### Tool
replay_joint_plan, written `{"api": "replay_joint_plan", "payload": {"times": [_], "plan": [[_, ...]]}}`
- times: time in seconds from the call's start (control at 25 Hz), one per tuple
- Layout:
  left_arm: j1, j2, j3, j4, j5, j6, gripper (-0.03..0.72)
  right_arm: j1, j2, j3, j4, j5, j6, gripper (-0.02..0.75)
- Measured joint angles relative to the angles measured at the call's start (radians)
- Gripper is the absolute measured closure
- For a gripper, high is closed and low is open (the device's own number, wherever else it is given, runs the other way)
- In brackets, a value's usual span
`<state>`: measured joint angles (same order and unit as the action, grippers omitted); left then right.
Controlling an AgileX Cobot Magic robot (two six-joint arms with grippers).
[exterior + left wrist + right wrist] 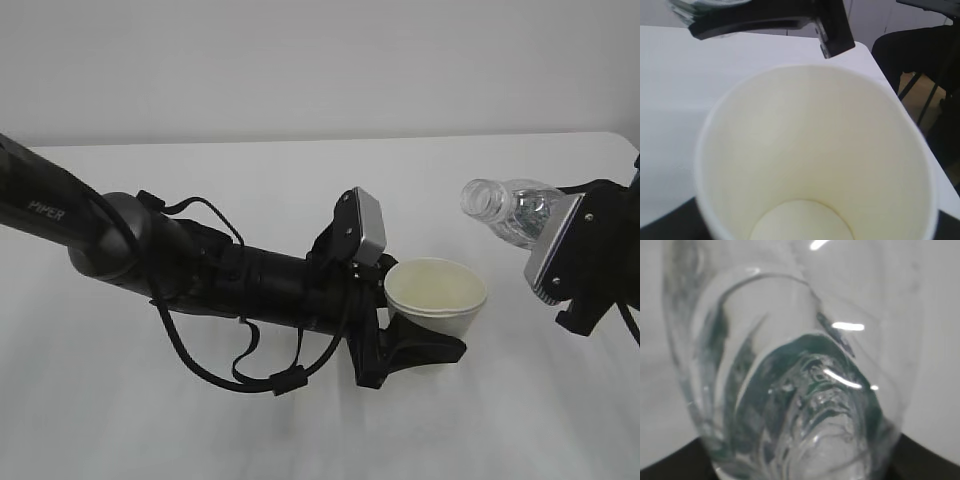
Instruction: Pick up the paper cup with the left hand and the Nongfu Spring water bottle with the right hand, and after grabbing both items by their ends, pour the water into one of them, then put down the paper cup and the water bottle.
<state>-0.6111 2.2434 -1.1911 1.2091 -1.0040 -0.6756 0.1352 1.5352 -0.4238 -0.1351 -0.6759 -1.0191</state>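
The left hand [420, 345], the arm lettered PIPER, gripped the paper cup [437, 297] low on its wall, jaws closed round it, mouth up and clear of the table [300, 180] — a steady target. To its right, the right hand [585, 265] clamped the Nongfu Spring water bottle [510, 208] by its lower end, tipped so the uncapped neck aimed at the cup, near but apart. The cup's inside [805, 150] looked dry; I judged pouring hadn't begun.
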Motion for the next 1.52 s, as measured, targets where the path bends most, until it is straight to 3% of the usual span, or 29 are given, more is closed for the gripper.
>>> {"api": "replay_joint_plan", "payload": {"times": [1.52], "plan": [[0.000, 0.007, -0.006, -0.022, -0.013, -0.048, 0.222, 0.000, 0.000, 0.000, 0.000, -0.016, -0.249, 0.332]]}}
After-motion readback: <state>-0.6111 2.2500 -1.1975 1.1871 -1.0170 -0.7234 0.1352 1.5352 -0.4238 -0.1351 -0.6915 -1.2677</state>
